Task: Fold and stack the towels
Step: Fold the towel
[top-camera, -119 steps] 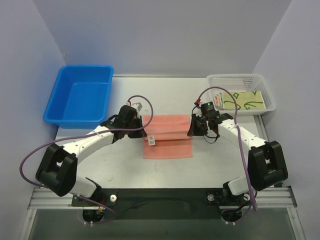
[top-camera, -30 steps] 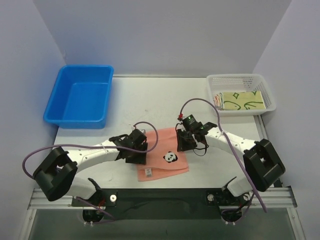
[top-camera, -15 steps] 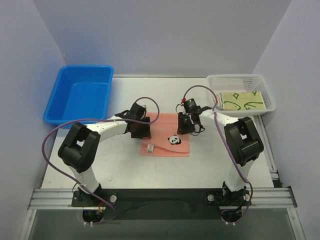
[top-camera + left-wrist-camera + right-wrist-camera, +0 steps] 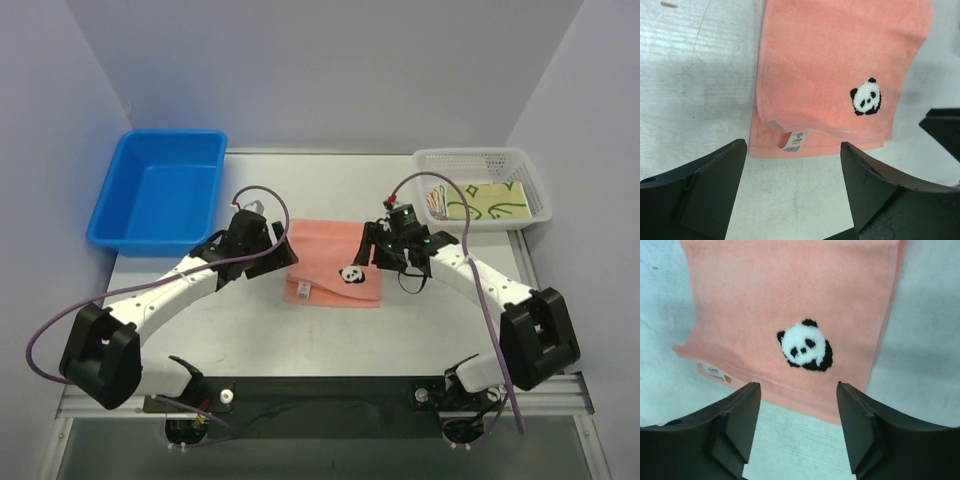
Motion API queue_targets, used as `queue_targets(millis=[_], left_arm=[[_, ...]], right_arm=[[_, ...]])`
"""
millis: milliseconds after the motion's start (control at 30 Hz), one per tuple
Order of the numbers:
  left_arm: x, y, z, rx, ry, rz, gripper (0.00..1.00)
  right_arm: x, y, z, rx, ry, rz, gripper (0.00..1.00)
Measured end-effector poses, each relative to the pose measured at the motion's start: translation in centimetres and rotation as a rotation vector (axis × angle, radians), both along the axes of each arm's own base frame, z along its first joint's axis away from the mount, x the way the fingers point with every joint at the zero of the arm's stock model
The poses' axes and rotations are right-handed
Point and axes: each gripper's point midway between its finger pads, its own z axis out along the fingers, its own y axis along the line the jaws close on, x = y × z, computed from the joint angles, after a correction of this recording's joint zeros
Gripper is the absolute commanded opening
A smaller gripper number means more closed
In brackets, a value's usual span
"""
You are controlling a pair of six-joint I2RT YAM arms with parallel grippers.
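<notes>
The salmon towel (image 4: 333, 264) is laid folded at mid-table, panda up. The left jaws and right jaws are spread open, with nothing gripped. Its uneven near edge is best squared before stacking in the basket (image 4: 470, 160) at the far right corner.

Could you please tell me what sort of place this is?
Probably a robotics lab test cell, not a home: plain walls box in a table, the left arm and right arm are mounted on a metal rail, and a blue bin and white basket flank a towel.
</notes>
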Motion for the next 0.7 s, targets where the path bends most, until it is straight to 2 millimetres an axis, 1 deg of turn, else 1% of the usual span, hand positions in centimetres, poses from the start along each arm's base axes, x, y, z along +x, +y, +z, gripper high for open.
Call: queue_targets(millis=[33,100,133,200,300,433,533,667,700], left_arm=[[-0.1,0.1,0.0,-0.012,0.006,0.02,0.85],[-0.3,0.1,-0.8,-0.027,0.037,0.057,0.8],[-0.5,0.2,-1.3,-0.03,0.059,0.074,0.77],[-0.6,0.1,-2.4,-0.035,0.102,0.109,0.76],[-0.6,0.0,-4.0,-0.039,0.161,0.155,0.72],[-0.8,-0.1,-5.9,-0.032,0.227,0.201,0.69],[-0.8,-0.2,-6.9,-0.029,0.263,0.228,0.67],[-0.4,-0.6,-7.4,-0.035,0.285,0.248,0.63],[-0.2,-0.7,-7.4,-0.037,0.287,0.251,0.6]], right_arm=[[-0.7,-0.3,0.1,0.013,-0.002,-0.021,0.68],[-1.8,-0.9,-0.3,0.031,0.005,-0.057,0.71],[-2.4,-1.2,-0.8,0.035,0.017,-0.073,0.71],[-3.6,-1.7,-1.7,0.038,0.043,-0.101,0.71],[-4.8,-2.2,-2.7,0.046,0.073,-0.132,0.71],[-5.4,-2.4,-3.1,0.069,0.077,-0.159,0.71],[-5.6,-2.5,-3.2,0.087,0.074,-0.177,0.71],[-6.2,-2.7,-3.6,0.097,0.084,-0.197,0.7],[-6.3,-2.7,-3.6,0.101,0.085,-0.203,0.7]])
